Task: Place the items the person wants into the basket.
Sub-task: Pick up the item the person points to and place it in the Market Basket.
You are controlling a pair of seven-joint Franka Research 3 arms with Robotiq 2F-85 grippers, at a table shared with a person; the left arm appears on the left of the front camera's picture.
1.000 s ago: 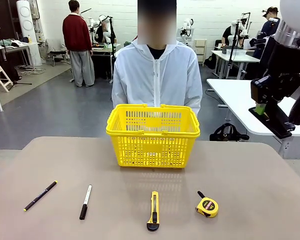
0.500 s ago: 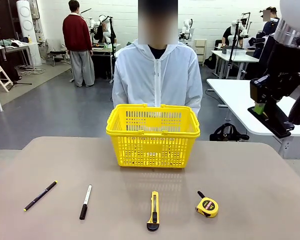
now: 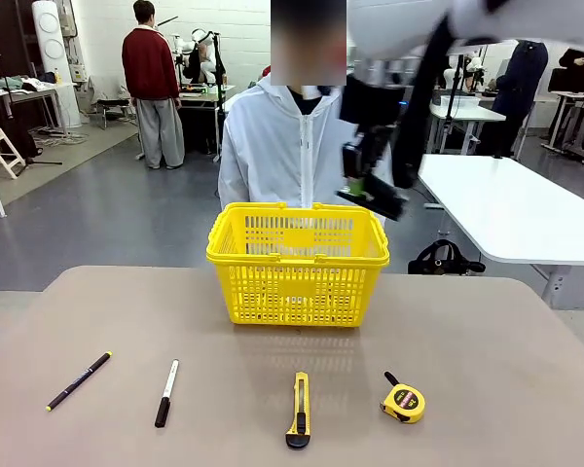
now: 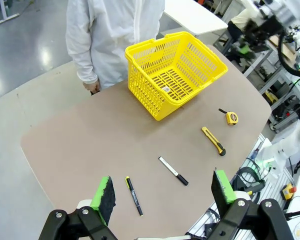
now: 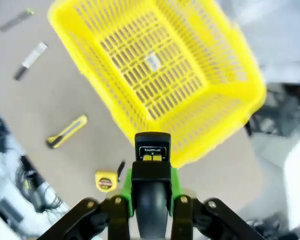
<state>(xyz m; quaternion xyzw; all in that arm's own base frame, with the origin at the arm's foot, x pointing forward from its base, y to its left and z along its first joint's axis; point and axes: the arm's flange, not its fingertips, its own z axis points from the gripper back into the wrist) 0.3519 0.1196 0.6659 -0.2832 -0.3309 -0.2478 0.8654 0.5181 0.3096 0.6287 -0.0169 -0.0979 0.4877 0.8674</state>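
Right gripper (image 3: 370,199) is up over the basket's (image 3: 297,261) far right corner, in front of the person (image 3: 307,146), fingers pressed together, green pads side by side. The left gripper (image 4: 163,192) hangs high above the counter (image 3: 506,370), fingers wide apart and holding nothing.

One yellow basket sits mid-counter toward the far edge, the person just behind it. There is bare counter on both its sides and a wide open strip in front. Along the near edge lie four tools in a row, each well apart from the next:
- One thin black pen (image 3: 78,380) lies farthest left, at a slant.
- One white marker (image 3: 165,392) comes next, black cap toward the near edge.
- One yellow-and-black utility knife (image 3: 299,409) lies dead centre, straight in front of the basket.
- One round yellow tape measure (image 3: 403,401) is on the right.

All four lie flat, outside the basket.

From the right wrist you're looking down into the basket. There is a small white sticker (image 5: 152,61) on its floor, with print too small to read. The tape measure's face carries a label, also unreadable.
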